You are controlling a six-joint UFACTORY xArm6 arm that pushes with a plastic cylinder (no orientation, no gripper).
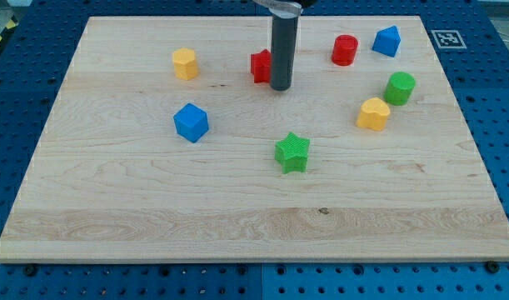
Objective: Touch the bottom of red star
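Our tip just right of the red star (partly hidden), on the table, no claw in view.

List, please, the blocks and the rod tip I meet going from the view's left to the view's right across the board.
yellow block → blue cube → red star → my tip → green star → red cylinder → yellow heart-like block → blue block → green cylinder

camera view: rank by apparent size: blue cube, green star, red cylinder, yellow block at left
1. blue cube and green star: too alike to split, both nearer the view's bottom
2. red cylinder and yellow block: alike, smaller
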